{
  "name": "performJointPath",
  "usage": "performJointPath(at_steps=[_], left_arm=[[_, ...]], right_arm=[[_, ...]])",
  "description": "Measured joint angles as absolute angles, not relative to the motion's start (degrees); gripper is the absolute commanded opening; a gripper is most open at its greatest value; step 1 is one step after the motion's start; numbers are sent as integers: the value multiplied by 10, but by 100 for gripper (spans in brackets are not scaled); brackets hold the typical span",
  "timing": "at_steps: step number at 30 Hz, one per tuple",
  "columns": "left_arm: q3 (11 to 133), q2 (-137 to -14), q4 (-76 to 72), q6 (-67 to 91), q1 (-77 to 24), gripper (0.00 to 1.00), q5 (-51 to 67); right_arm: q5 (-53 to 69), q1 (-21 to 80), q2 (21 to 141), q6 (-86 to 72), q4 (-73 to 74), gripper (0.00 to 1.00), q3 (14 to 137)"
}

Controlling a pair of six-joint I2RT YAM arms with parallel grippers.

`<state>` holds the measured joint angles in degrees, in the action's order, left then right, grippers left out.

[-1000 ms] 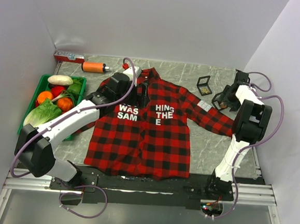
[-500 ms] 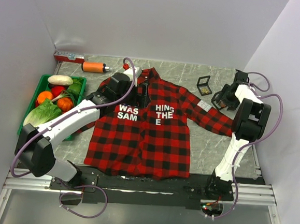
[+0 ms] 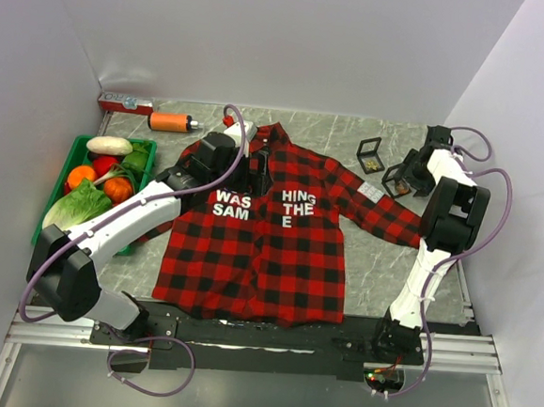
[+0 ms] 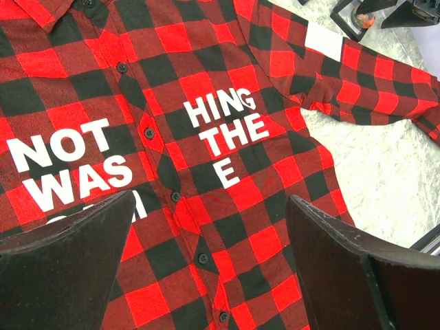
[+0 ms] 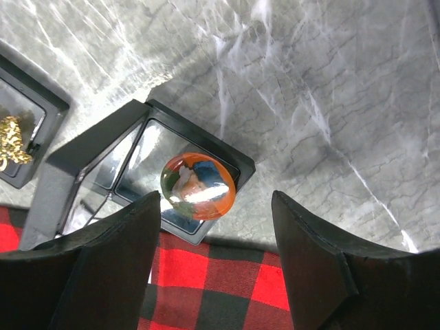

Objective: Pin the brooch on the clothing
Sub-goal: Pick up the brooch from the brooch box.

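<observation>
Grey desk (image 3: 381, 259), shirt (image 3: 260, 240) centred: left end effector (image 4: 210, 199) wide above it, right end effector (image 5: 214, 199) wide above brooch (image 5: 198, 187).

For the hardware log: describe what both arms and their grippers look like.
The left arm and right arm have white shells with black joint housings, and a purplish-grey cable loops along each. The left gripper and right gripper have matte-black fingers.
</observation>
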<state>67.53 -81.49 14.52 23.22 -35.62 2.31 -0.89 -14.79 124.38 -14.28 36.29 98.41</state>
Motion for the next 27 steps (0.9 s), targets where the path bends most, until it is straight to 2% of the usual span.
performJointPath(at_steps=[13,20,27], left_arm=[[675,-815,146,232,-356,96,23],[675,-815,146,232,-356,96,23],[675,-815,147,232,-356,96,23]], right_arm=[[-19,-148,1251,-140,369,62,983],[-24,-149,1251,-137,367,54,968],[-22,-157,1209,-136,335,50,896]])
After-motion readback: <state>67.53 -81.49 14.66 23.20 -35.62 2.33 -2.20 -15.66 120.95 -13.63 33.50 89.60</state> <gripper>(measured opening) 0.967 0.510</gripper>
